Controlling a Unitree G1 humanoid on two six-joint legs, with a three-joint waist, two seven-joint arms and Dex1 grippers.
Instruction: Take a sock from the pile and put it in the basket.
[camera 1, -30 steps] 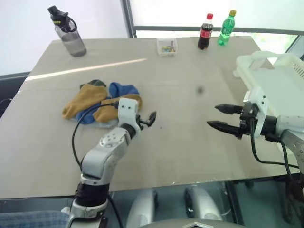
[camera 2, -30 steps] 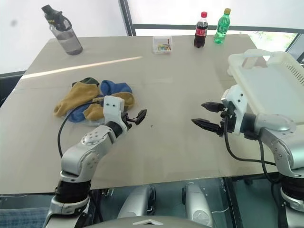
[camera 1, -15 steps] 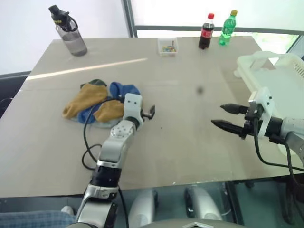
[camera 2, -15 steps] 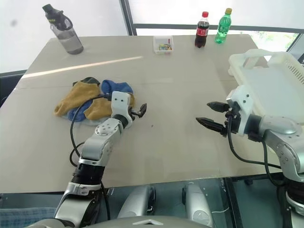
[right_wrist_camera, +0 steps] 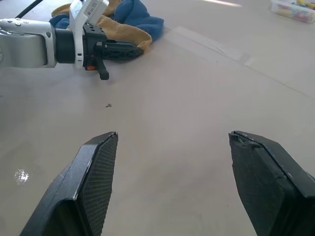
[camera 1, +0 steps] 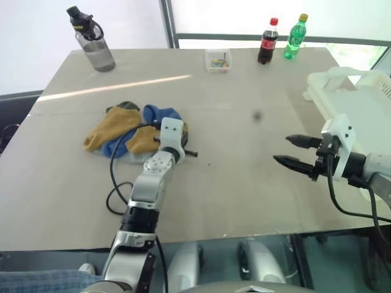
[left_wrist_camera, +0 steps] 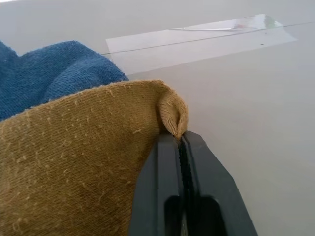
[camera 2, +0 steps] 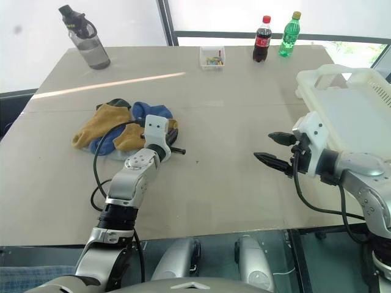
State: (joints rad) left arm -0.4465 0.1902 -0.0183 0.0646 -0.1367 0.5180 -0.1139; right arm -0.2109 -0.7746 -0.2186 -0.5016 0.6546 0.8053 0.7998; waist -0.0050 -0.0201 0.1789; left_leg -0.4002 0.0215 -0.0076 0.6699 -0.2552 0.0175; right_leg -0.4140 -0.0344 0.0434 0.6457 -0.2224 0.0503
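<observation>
One yellow sock lies at the near edge of the pile, left of the middle of the head view on the desk, and the left pincer is shut tight on a little fold at its edge. The sock looks soft, light and floppy, so it will likely hang and sway when lifted, and a pinch on a thicker bunch might hold better. The right pincer waits wide and empty at mid right, near the basket.
</observation>
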